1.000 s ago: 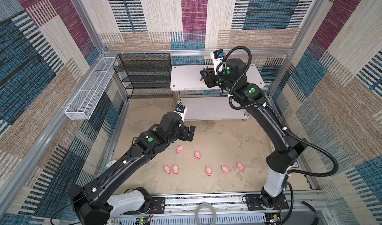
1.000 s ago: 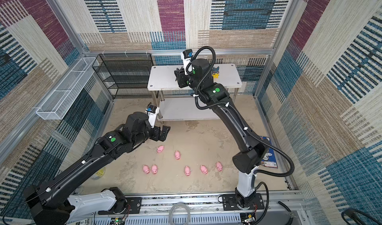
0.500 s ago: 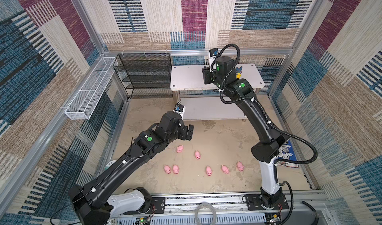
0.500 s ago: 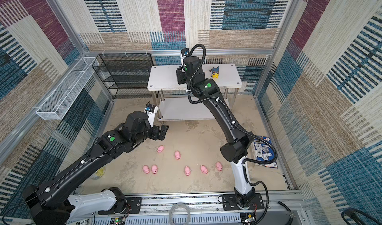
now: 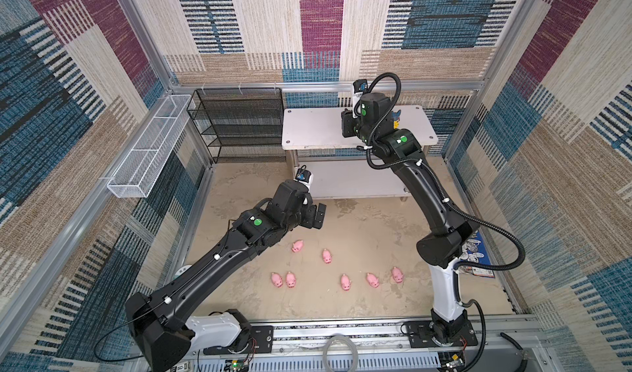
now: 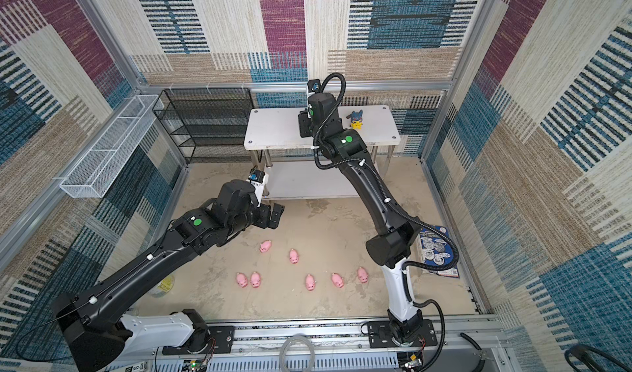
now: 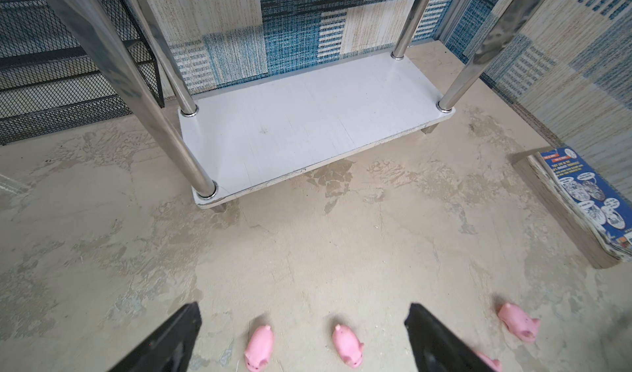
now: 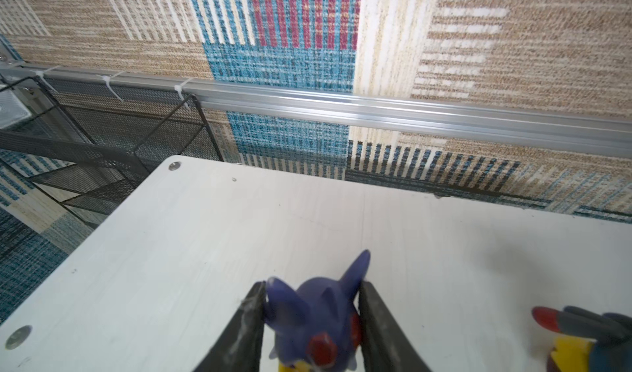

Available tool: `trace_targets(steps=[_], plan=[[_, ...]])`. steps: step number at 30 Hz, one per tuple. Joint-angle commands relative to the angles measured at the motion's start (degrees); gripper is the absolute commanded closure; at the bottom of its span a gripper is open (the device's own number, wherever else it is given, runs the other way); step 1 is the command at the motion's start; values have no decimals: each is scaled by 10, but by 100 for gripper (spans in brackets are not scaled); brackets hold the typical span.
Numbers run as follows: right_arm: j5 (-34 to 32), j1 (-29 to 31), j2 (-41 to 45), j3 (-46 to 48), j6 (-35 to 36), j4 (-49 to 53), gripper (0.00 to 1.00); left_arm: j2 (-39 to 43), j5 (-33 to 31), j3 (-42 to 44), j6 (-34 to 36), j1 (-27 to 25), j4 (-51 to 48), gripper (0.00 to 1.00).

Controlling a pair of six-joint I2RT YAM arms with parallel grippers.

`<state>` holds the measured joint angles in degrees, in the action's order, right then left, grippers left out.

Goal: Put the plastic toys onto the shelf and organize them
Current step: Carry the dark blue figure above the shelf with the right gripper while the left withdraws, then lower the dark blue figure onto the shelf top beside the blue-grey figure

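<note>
While your right gripper [image 8: 312, 286] is closed on the hooded figurine [image 8: 314, 322], pinching its dark blue head from both sides over the top board [image 8: 171, 250] of the shelf [image 5: 314, 131], you cannot tell from the wrist view whether its base touches the board. The second figurine [image 6: 356, 120] stands near it on the same board. Your left gripper [image 7: 302, 315] hangs wide open and empty above the floor [image 7: 307, 244], where the seven pink pigs [image 5: 326, 255] lie scattered, well apart from the shelf. The lower tier [image 7: 307, 121] is bare.

Judge these toys as light, rigid and glossy, so likely slippery under the pads. The figurine's pointed ears look thin. A hold lower down, across the yellow body, would probably sit firmer than one on the tapering hood. Take each pig across its flanks, at the widest part, since a rounded body pinched near snout or tail may squirt out.
</note>
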<state>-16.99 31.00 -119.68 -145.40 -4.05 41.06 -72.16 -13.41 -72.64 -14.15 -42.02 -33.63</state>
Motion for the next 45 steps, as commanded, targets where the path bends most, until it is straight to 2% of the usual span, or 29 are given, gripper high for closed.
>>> trace_targets(steps=[1, 29, 38, 45], plan=[[10, -5, 1, 1, -14, -10, 62, -4, -8, -6, 8, -1, 19, 1], [13, -31, -12, 5, -24, -3, 61, -22, -9, -5, 14, -2, 29, 1], [13, -31, 49, 137, -30, -76, 60, -19, -7, 0, 14, -2, 34, 1], [13, -29, 75, 186, -28, -101, 59, -20, -2, 0, 13, -2, 36, 1]])
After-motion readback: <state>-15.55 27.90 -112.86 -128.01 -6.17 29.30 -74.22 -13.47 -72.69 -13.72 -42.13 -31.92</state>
